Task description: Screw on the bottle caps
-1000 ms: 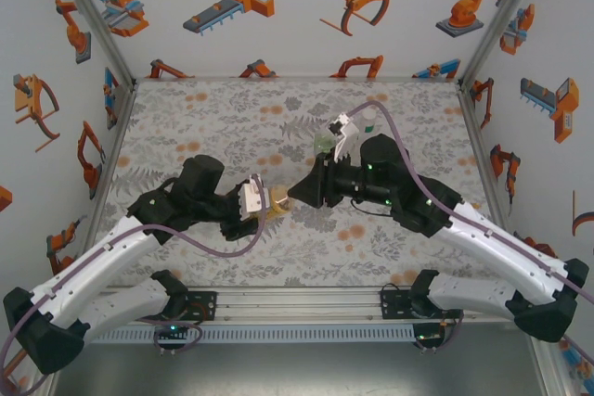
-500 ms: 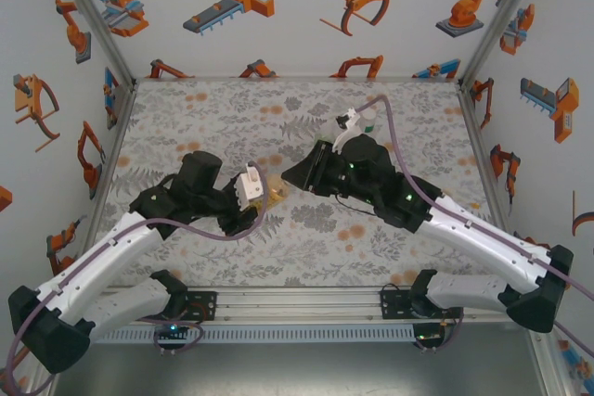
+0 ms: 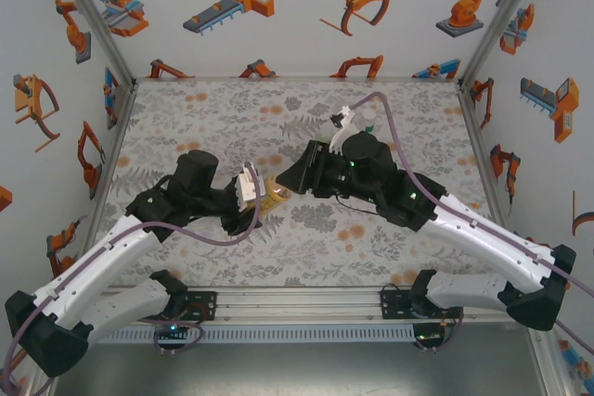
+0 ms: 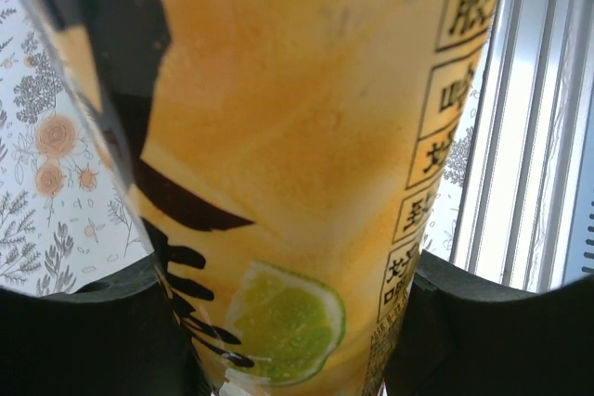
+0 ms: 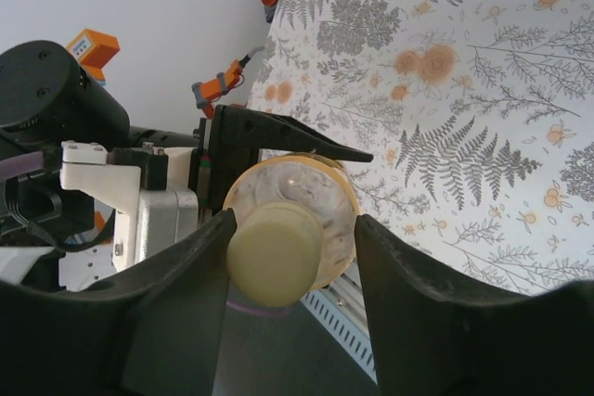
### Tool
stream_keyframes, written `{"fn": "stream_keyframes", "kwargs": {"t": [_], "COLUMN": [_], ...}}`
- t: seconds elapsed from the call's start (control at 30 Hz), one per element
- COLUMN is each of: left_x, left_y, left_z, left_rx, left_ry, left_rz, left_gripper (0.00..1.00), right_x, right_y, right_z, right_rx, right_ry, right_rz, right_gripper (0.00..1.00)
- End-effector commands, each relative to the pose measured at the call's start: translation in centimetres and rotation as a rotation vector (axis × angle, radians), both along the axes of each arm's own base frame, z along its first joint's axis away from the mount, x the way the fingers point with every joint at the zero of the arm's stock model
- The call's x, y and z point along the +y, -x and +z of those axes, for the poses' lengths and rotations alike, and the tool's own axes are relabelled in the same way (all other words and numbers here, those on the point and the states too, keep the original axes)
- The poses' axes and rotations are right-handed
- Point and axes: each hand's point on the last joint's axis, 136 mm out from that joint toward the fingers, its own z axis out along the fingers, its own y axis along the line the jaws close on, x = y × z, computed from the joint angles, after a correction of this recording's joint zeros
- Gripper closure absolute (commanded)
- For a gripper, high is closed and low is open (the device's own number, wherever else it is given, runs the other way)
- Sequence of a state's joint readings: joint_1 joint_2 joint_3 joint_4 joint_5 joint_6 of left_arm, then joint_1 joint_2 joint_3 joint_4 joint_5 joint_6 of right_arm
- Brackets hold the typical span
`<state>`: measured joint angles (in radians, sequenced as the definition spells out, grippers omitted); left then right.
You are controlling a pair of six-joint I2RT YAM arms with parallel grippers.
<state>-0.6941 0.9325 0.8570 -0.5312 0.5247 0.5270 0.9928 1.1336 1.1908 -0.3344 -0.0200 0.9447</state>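
Bottle (image 4: 306, 136), amber inside, wears pale cap (image 5: 276, 252).

One amber bottle (image 3: 272, 198), one pale yellow cap (image 5: 276, 252), two arms: left arm (image 3: 111, 248), right arm (image 3: 464, 224).

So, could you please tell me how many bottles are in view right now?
1. The amber bottle is gripped in the left hand, its pale yellow cap between the fingers of the right hand. Others may be hidden behind the right arm.
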Motion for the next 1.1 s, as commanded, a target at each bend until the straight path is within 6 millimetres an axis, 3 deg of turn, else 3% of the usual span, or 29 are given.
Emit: {"fn": "stream_keyframes", "kwargs": {"t": [0.0,0.17,0.3,0.47,0.53,0.63,0.83,1.07], "left_x": [-1.1,-1.1,-1.2,-1.4,-1.6,-1.9,-2.2,-2.3], "left_y": [0.4,0.7,1.1,1.8,2.4,3.5,5.3,5.9], "left_z": [2.8,2.9,2.9,2.9,2.7,2.3,1.1,0.9], "left_rx": [-0.076,-0.073,-0.066,-0.047,-0.029,0.0,0.036,0.052], "left_ry": [0.096,0.101,0.108,0.115,0.113,0.1,0.05,0.042], "left_rz": [-0.064,-0.081,-0.103,-0.143,-0.178,-0.233,-0.315,-0.343], "left_gripper": [1.0,1.0,1.0,1.0,1.0,1.0,1.0,1.0], "right_x": [-0.6,-1.7,-2.8,-4.0,-4.0,-4.0,-4.2,-3.1], "right_y": [1.3,1.9,3.0,4.9,6.4,8.5,12.1,11.9], "right_z": [0.9,3.1,6.3,10.2,11.1,10.8,7.2,5.3], "right_rx": [-0.035,-0.14,-0.294,-0.527,-0.663,-0.824,-1.021,-1.045], "right_ry": [0.043,0.07,0.059,0.056,0.073,0.129,0.297,0.332], "right_rz": [0.054,0.086,0.14,0.231,0.325,0.471,0.826,0.908], "right_gripper": [0.42,0.32,0.29,0.31,0.36,0.4,0.4,0.43]}}
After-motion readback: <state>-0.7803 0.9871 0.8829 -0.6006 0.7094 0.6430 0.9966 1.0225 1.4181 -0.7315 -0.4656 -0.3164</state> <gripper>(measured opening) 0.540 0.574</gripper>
